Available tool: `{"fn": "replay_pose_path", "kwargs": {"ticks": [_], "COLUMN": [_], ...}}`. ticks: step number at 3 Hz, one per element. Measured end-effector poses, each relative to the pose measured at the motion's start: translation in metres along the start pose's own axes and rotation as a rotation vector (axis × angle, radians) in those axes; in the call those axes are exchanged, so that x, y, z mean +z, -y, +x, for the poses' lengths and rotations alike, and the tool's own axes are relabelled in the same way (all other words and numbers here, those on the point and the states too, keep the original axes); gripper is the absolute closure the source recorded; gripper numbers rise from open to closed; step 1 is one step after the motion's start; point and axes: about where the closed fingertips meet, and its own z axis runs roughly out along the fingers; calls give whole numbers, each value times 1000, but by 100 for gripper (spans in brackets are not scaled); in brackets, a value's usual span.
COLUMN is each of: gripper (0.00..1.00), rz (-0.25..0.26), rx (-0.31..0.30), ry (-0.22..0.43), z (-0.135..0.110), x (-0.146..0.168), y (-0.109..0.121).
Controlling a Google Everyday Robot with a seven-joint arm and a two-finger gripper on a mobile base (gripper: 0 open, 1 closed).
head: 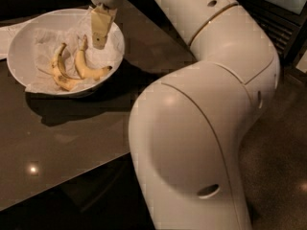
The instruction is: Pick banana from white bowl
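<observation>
The white bowl (21, 42) stands at the back left of the dark table, lined with crumpled white paper. Two bananas lie in it. The banana (87, 69), plump and gently curved, lies on the right with its stem pointing up. A thinner, sharply curved banana (58, 73) lies to its left. My gripper (99, 43) hangs inside the bowl's right half. Its tip is just above and right of the banana's stem and it holds nothing that I can see.
The dark glossy table (72, 143) runs to a front edge at the lower left. My arm's large white elbow (192, 128) fills the right and centre of the view. A white sheet (7, 32) lies left of the bowl. Floor shows at the right.
</observation>
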Motion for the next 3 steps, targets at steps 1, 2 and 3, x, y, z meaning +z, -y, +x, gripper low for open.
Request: {"fn": "replay_pose_path", "kwargs": {"ticks": [1, 2, 3], "gripper": [36, 46, 40], "rz": [-15, -23, -26], "rx": [3, -16, -69], "ry": [-12, -4, 26], "z": [-7, -13, -24], "x": [20, 25, 9], "y": [10, 12, 1]}}
